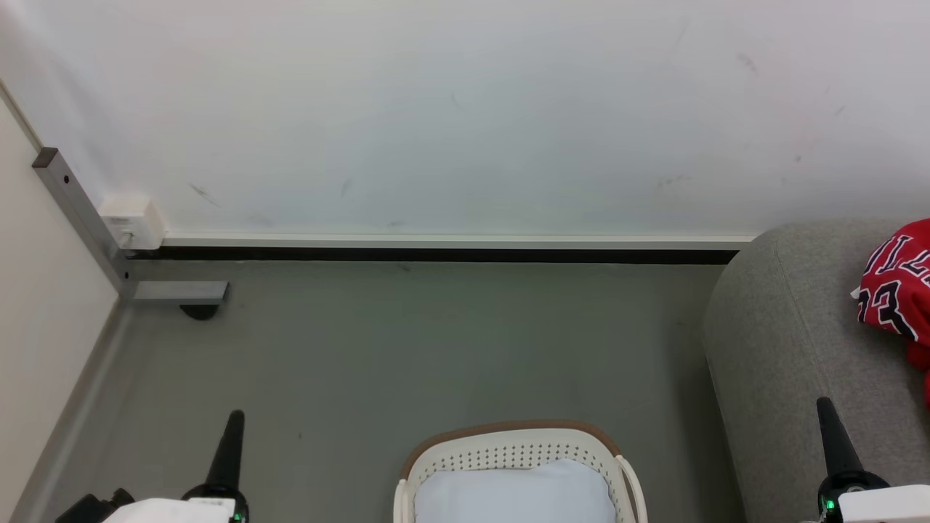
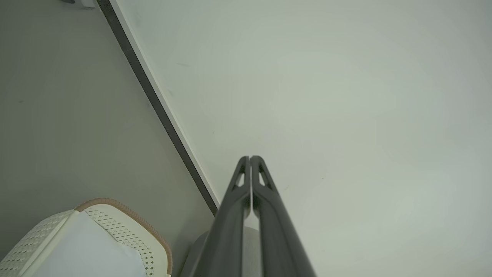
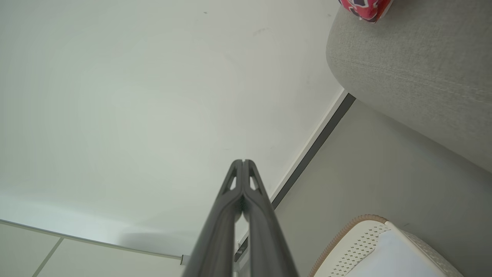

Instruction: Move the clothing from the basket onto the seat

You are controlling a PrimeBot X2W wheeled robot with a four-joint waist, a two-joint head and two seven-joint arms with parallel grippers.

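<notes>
Left gripper (image 2: 250, 157) first: its two dark fingers are pressed flat together, tip to tip, and there's nothing between them. It sits low on the robot's left, above bare grey floor (image 1: 407, 349), pointing towards the white wall (image 1: 465, 109). Over to the right gripper (image 3: 243, 161), and it's the same story, fingers closed on each other and empty, raised just beside the rounded edge of the seat (image 1: 785, 349). Between the two arms, at the bottom of the head view, stands the basket (image 1: 508, 430), brown rim up, and what lies inside is a plain white pad (image 1: 516, 494). No red cloth can be seen in the part of it that's in view. The jersey (image 1: 897, 287) is up on the seat, at the far right, crumpled, with its black "23" and part of the lettering facing up. More red cloth trails below it and off the edge of the picture. I can't tell whether that's the shorts. The jersey is well apart from both grippers and from the basket.
</notes>
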